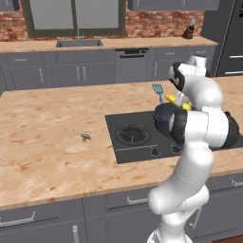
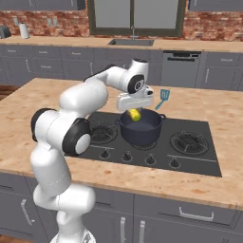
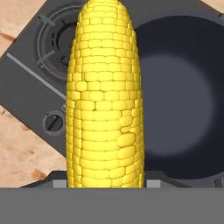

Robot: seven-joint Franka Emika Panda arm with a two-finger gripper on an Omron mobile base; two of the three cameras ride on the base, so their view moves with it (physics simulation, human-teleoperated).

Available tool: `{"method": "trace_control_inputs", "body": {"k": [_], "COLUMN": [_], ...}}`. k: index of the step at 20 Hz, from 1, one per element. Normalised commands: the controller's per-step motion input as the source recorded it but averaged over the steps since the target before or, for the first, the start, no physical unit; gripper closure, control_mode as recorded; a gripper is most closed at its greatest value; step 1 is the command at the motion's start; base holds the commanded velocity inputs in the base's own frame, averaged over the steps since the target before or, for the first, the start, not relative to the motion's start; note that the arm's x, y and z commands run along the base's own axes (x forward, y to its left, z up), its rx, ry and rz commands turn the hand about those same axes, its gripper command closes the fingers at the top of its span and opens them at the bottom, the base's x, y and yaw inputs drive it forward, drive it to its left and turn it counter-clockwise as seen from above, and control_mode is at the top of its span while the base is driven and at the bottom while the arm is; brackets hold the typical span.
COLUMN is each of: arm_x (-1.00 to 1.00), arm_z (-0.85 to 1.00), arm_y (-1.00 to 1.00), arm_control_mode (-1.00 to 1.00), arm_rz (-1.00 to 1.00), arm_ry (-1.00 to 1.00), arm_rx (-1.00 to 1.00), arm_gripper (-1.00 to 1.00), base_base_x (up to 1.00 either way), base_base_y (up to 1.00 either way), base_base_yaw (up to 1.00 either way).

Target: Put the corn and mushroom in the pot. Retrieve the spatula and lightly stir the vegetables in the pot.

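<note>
**A:** While you've got the corn clamped in the gripper, note it hangs right over the pot, above the rim on the near-left side and not in it. The hand view shows the cob running lengthwise up the frame, with the pot's dark bottom off to one side and a burner and a knob on the other.

**B:** So what's the risk if I let go now?

**A:** You're over the edge zone, not the middle. My guess is the cob clips the rim and rolls out onto the stove. It's round, so it'll roll. Shift toward the pot's centre first.

**B:** Anything else?

**A:** You're holding it around its middle, but it may swing or tip as the jaws part and land crooked. Also, go too low and you may knock the pot, which could slide on the burner.

**B:** Where's the rest?

**A:** The spatula lies on the counter just behind the pot, untouched. A small greyish thing sits on the counter left of the stove, well apart from the pot. It's probably the mushroom, but too small to tell. It's tiny, so you could pinch past it or flick it away.
</note>
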Motion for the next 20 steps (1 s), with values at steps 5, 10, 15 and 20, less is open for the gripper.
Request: {"method": "trace_control_inputs", "body": {"k": [5,10,15,20], "arm_x": [0.46,0.47,0.03,0.03], "arm_z": [-0.16,-0.17,-0.33,-0.33], "arm_y": [-0.14,-0.05,0.0,-0.04], "arm_control_mode": [-1.0,-1.0,-1.0,-1.0], "arm_rz": [0.03,0.0,0.0,0.0], "arm_ry": [0.05,0.09,0.09,0.03], "arm_rx": [0.0,0.0,0.0,-0.01], "arm_gripper": [1.0,1.0,1.0,1.0], "base_base_x": [0.0,0.0,0.0,0.0], "base_base_y": [0.0,0.0,0.0,0.0], "base_base_yaw": [0.0,0.0,0.0,0.0]}}
